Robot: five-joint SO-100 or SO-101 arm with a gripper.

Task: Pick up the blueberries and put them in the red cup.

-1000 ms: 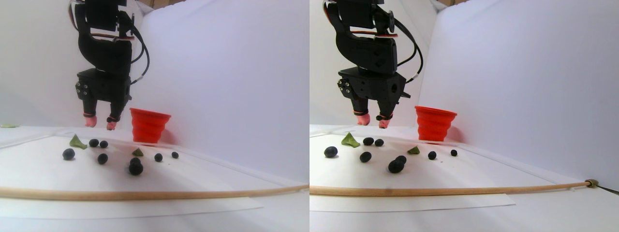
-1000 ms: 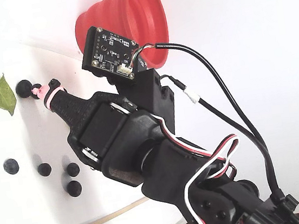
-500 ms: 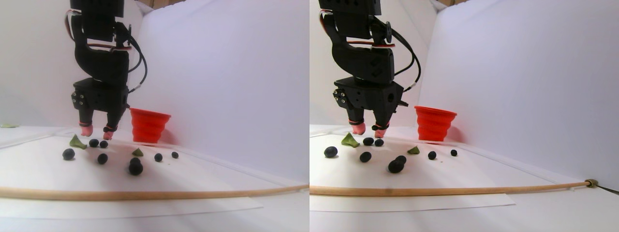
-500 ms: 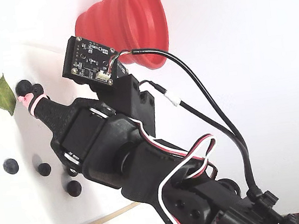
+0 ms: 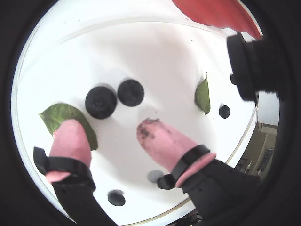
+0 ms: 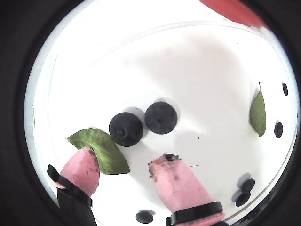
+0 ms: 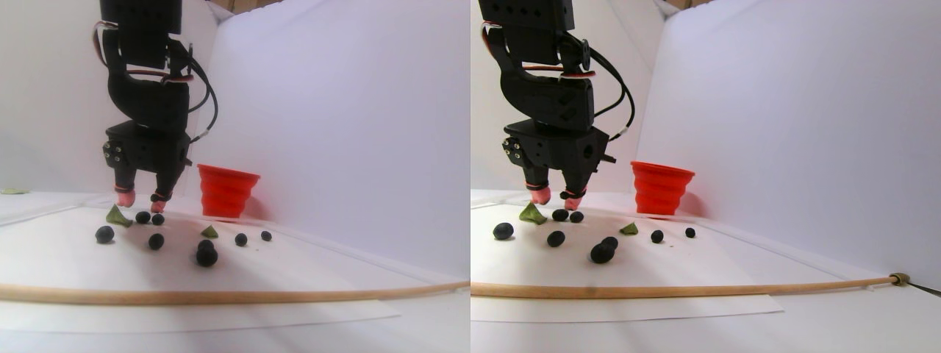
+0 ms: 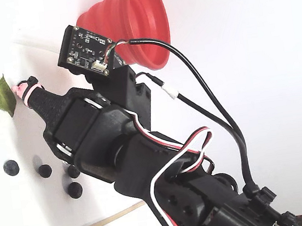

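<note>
My gripper point(image 5: 108, 126) is open and empty, its two pink-tipped fingers point(image 6: 174, 181) hanging just above the white surface. Two blueberries point(image 5: 100, 102) point(image 5: 130, 92) lie side by side just beyond the fingertips, and they also show in the other wrist view point(image 6: 126, 129). One finger is over a green leaf point(image 5: 59, 114). More blueberries are scattered around point(image 7: 156, 240) point(image 7: 206, 255) point(image 7: 241, 239). The red cup point(image 7: 226, 191) stands upright behind and to the right of the gripper in the stereo pair view. Its rim shows at the top of a wrist view point(image 5: 221, 12).
A second green leaf point(image 5: 202, 95) lies to the right with a small berry point(image 5: 224, 111) beside it. A long wooden stick point(image 7: 220, 296) lies across the front of the white sheet. White walls enclose the back and right. The arm's cables point(image 8: 202, 84) hang beside the cup.
</note>
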